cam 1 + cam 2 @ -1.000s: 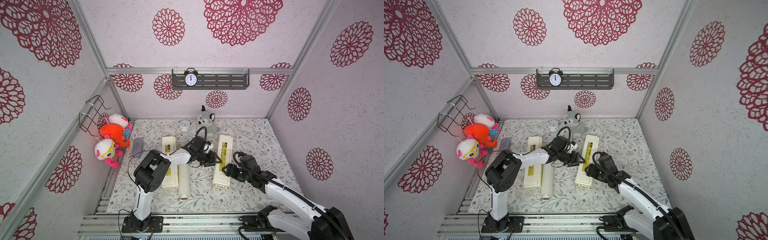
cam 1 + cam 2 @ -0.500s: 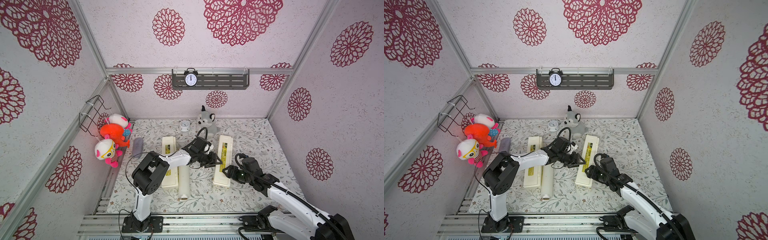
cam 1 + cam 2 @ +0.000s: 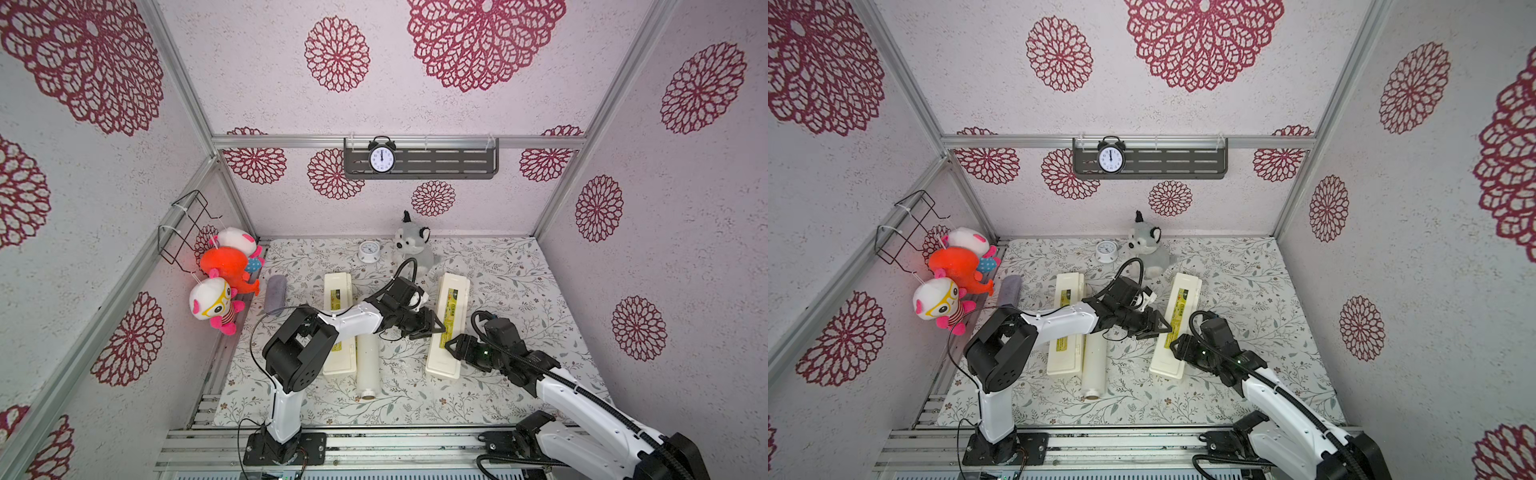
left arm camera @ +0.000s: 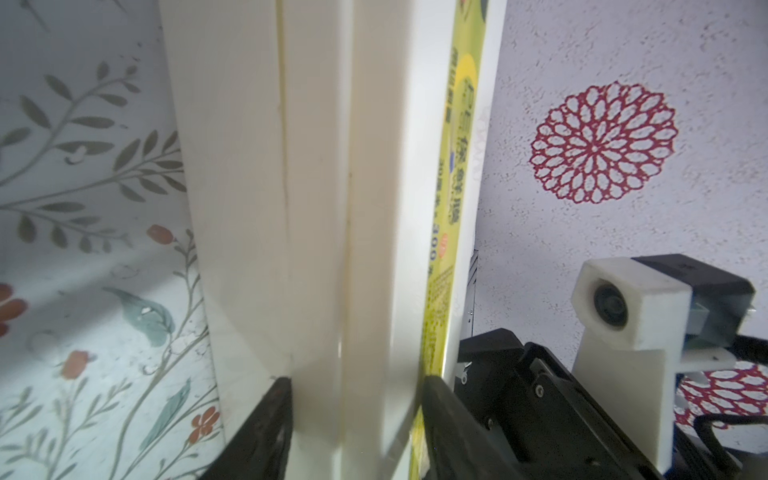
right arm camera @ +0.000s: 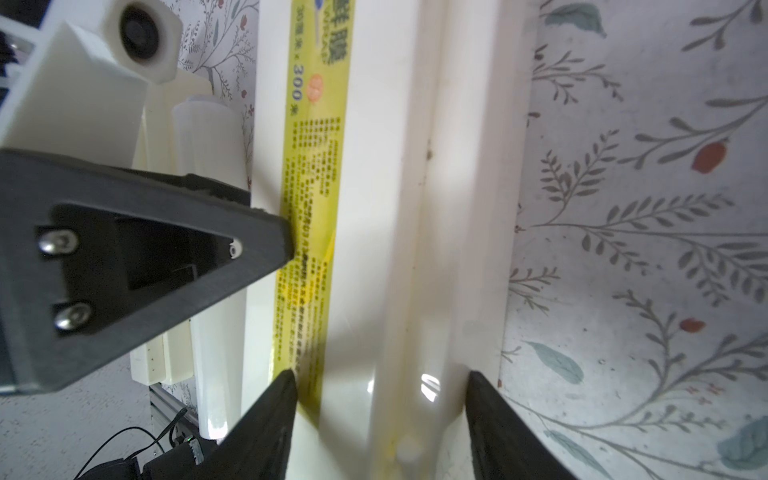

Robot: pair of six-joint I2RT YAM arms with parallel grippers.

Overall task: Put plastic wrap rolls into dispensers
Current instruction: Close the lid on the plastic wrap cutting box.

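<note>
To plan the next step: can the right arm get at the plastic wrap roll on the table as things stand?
Probably not: the right gripper straddles the right dispenser, which the left gripper clamps, and the left arm crosses over the roll.

Left arm [image 3: 353, 322] reaching from its base across toward centre, forearm lying low and near level. Left gripper [image 3: 437, 328] clamping long side of dispenser [image 3: 452, 297], jaws standing about half open, fingers [image 4: 278, 415] pressing on opposite faces. Right arm [image 3: 582, 399] stretching forward and inward from its base, wrist lying low. Right gripper [image 3: 452, 345] pointing toward left gripper, jaws standing wider, straddling same dispenser nearer robot, fingertips [image 5: 282, 399] sitting against both sides.
</note>
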